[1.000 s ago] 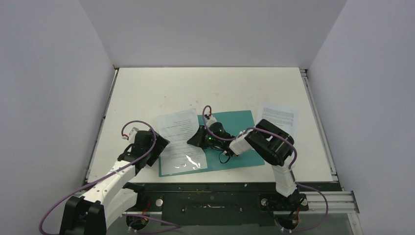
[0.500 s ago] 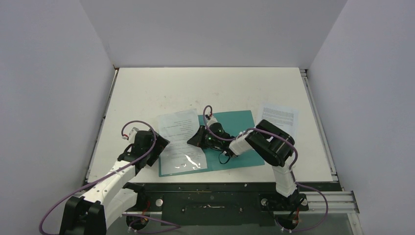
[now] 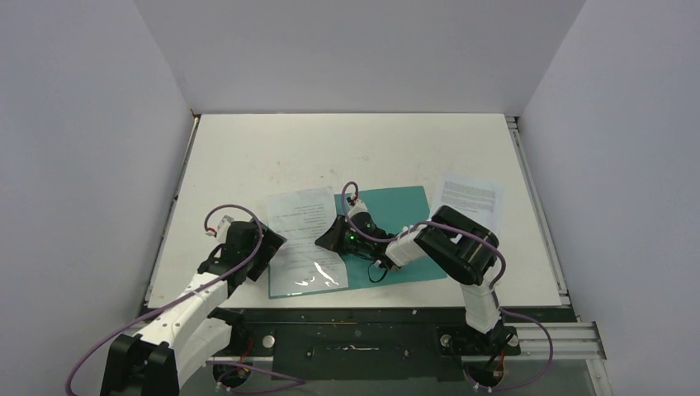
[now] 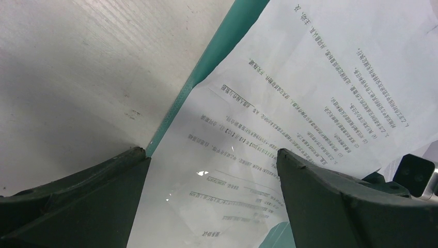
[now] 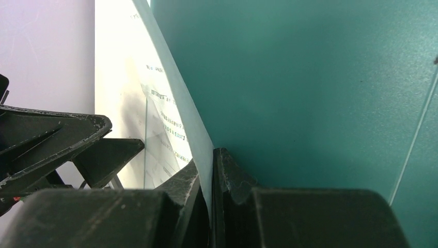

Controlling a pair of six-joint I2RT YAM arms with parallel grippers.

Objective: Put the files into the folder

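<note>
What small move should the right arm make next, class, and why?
Probably draw the pinched sheet a little toward the middle of the folder, then let go. The right arm's fingers are shut on the sheet's edge just above the teal surface, and the left arm's fingers hang open over the papers, gripping nothing.

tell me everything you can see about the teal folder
The folder is a flat teal-green rectangle of matte card, lying slightly askew on the white table. Printed sheets cover its left part; only a thin teal strip shows past them. The right claw hangs over it, shut on a sheet's edge, not on the card. Open or folded shut: cannot tell.
</note>
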